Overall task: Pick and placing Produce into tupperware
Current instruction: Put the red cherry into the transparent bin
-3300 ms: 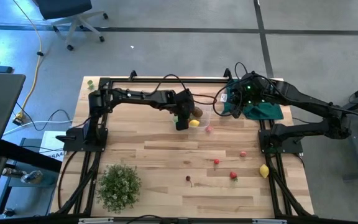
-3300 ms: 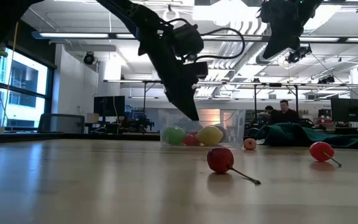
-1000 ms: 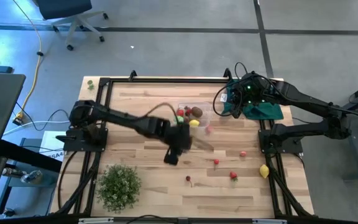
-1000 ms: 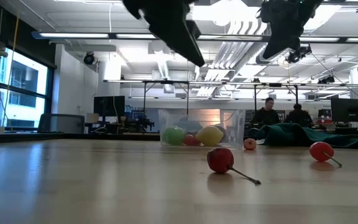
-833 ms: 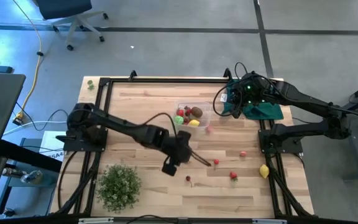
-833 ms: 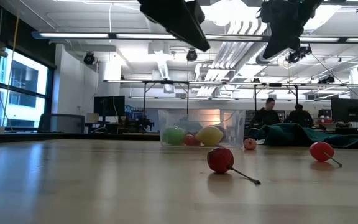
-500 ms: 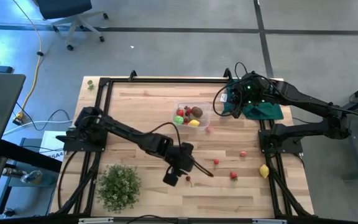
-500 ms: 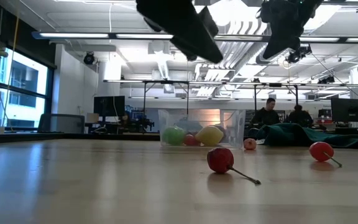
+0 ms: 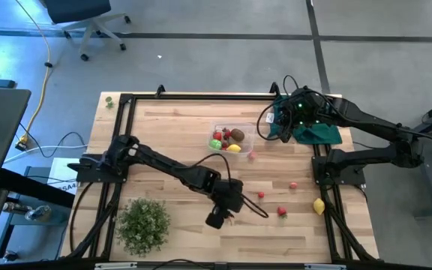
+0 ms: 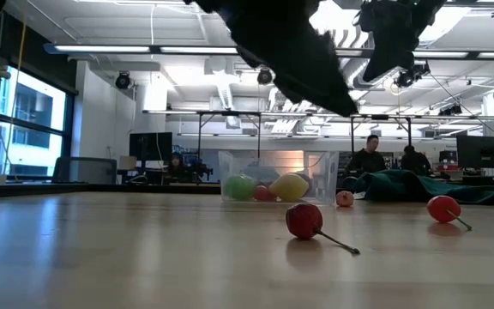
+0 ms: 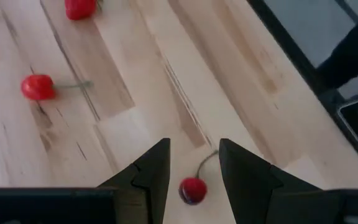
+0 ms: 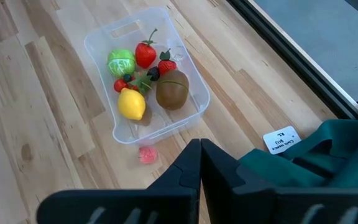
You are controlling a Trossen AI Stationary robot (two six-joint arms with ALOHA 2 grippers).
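L hand [image 11: 193,163] is hovering over the bench [image 9: 171,157] w/ fingers partly apart, empty, straddling a red cherry [image 11: 192,190]. R hand [image 12: 199,163] is waiting pinched tight nr the green cloth [image 12: 328,155]. Tupperware [image 9: 232,139] is sitting mid-bench w/ lemon [image 12: 131,104], kiwi [image 12: 173,89], green ball [image 12: 121,62] inside.

Red cherry [image 11: 192,190]; yellow lemon [image 12: 131,104]; brown kiwi [image 12: 173,89]; clear tupperware [image 12: 104,40]; green cloth [image 12: 328,155].

Clear tupperware [image 12: 185,112] with lemon, kiwi, strawberries; loose stemmed cherry [image 11: 192,190] on wood
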